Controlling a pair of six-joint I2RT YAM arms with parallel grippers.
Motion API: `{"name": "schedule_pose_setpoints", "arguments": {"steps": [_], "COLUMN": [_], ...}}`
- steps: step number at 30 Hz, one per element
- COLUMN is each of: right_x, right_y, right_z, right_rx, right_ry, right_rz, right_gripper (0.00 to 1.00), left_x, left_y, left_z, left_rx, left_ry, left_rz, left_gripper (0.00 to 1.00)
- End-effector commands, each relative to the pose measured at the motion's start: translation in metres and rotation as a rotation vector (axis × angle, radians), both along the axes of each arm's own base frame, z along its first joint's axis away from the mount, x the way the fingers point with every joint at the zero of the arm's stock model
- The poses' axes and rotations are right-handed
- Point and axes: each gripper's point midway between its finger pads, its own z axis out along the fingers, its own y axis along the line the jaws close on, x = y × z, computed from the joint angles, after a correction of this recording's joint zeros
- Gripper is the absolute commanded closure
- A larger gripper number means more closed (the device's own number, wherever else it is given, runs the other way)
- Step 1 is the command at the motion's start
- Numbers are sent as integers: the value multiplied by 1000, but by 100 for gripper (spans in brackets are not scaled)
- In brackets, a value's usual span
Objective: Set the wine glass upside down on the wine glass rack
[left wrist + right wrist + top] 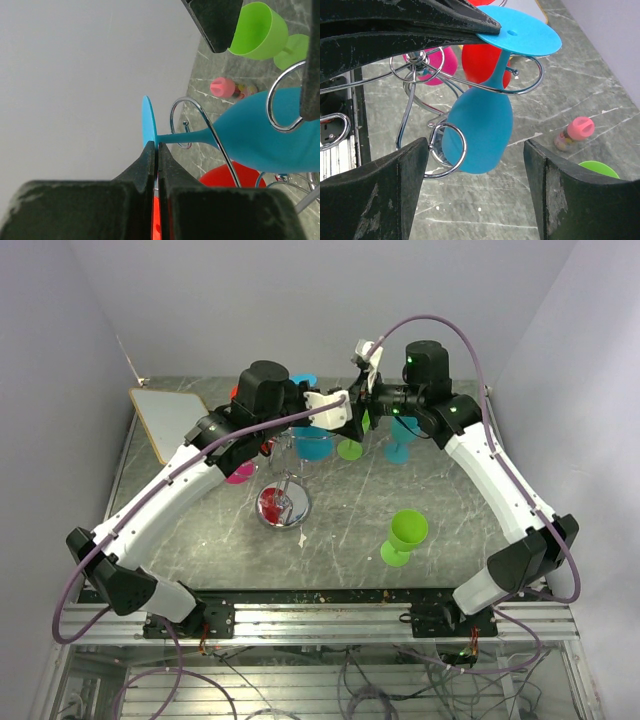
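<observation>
Grey marbled table (340,540), pale walls close round it. My left gripper (156,147) is clenched on the blue wine glass (480,130), pinching the rim of its foot. Glass hangs upside down, bowl below my left fingertips. Stem passes through a curled arm of the wine glass rack (283,505), foot above the wire; contact there, cannot tell. My right gripper (476,144) is spread wide, holding nothing, with the bowl just ahead of it. Red glass (480,55) and pink glass (437,62) hang beyond, on the rack.
</observation>
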Motion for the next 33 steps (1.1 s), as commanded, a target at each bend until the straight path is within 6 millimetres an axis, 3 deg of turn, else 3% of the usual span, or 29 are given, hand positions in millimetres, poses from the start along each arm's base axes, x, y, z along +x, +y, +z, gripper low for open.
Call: {"name": "schedule_pose_setpoints", "arguments": {"steps": [1, 17, 23, 33], "right_x": [0, -18, -20, -20], "right_y": [-9, -20, -30, -38], "right_z": [0, 32, 33, 26], "right_rx": [-19, 68, 66, 48], "right_ry": [-18, -25, -37, -50], "right_rz": [-44, -31, -53, -75], "right_gripper": [23, 16, 16, 15], "left_x": [5, 14, 24, 25], "left_y": [-6, -17, -19, 1], "left_z": [28, 26, 22, 17], "left_rx": [-74, -106, -86, 16], "left_ry": [-64, -53, -52, -60], "left_rz": [12, 22, 52, 120], "left_gripper": [93, 93, 93, 92]}}
